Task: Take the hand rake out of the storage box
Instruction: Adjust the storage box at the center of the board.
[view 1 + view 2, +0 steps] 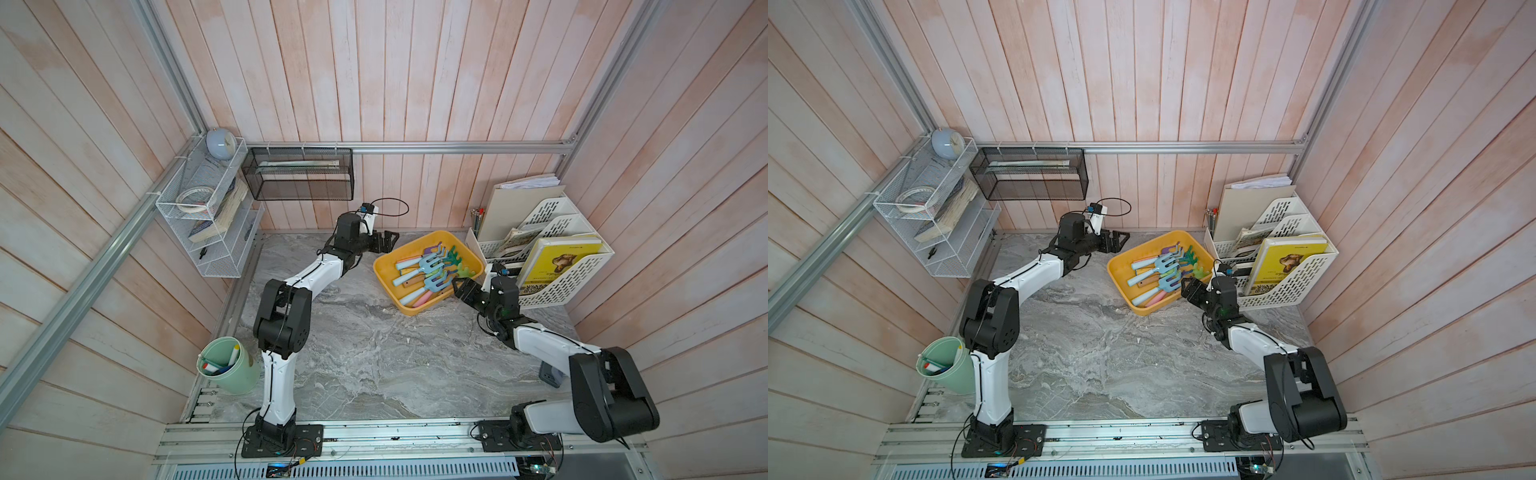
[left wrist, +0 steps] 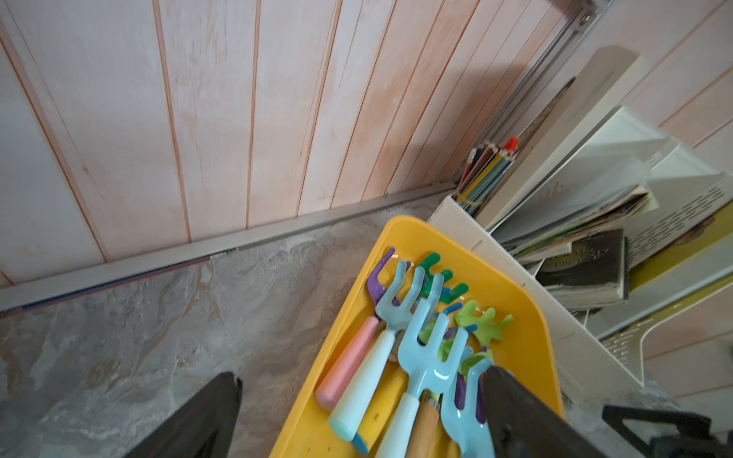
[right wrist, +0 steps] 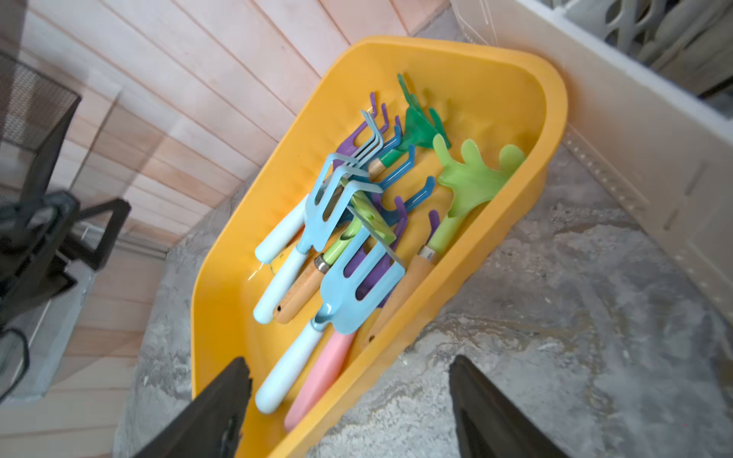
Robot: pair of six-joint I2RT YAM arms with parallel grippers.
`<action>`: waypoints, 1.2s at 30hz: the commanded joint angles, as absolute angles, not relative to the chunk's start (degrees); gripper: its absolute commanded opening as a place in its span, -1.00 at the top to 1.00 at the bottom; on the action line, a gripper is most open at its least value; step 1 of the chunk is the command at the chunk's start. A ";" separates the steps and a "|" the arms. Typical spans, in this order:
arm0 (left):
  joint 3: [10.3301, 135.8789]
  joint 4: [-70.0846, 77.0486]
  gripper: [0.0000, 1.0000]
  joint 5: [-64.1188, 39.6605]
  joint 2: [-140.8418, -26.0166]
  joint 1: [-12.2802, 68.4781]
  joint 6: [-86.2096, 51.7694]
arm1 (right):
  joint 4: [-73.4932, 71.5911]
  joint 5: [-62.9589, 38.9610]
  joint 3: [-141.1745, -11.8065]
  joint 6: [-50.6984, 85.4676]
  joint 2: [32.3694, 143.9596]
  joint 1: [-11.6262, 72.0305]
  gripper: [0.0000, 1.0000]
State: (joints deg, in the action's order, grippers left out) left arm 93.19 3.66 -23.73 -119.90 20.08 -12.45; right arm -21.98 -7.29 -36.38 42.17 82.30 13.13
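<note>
Counter [image 1: 374,365]: grey marbled.
Storage box [image 1: 415,248]: shallow yellow plastic, back centre, holds colourful hand rakes [image 1: 428,270].
Left claw [image 1: 395,241]: released.
Right claw [image 1: 457,287]: released.

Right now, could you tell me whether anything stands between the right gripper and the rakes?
Only the near rim of the box, which runs between the open jaws of the right gripper; the pink handle and a pale-blue handle end just behind it. The rakes lie tangled.
</note>
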 commanded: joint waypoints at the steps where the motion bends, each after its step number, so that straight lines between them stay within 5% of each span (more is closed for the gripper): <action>1: 91.24 0.13 -1.00 -24.70 -118.82 19.88 -9.77 | -12.24 -2.71 -40.43 43.51 86.24 13.68 -0.47; 8: 79.45 5.97 -1.00 -21.94 -109.51 19.59 -10.58 | -10.34 0.78 -43.62 43.39 91.36 14.74 -0.28; 23: 64.17 7.95 -1.00 -18.37 -97.16 15.03 -12.63 | -3.64 -4.81 -56.03 34.41 102.80 16.46 0.69; 36: 55.34 11.64 -1.00 -19.00 -89.62 13.44 -15.30 | 3.29 -4.83 -67.77 27.79 109.80 20.40 0.89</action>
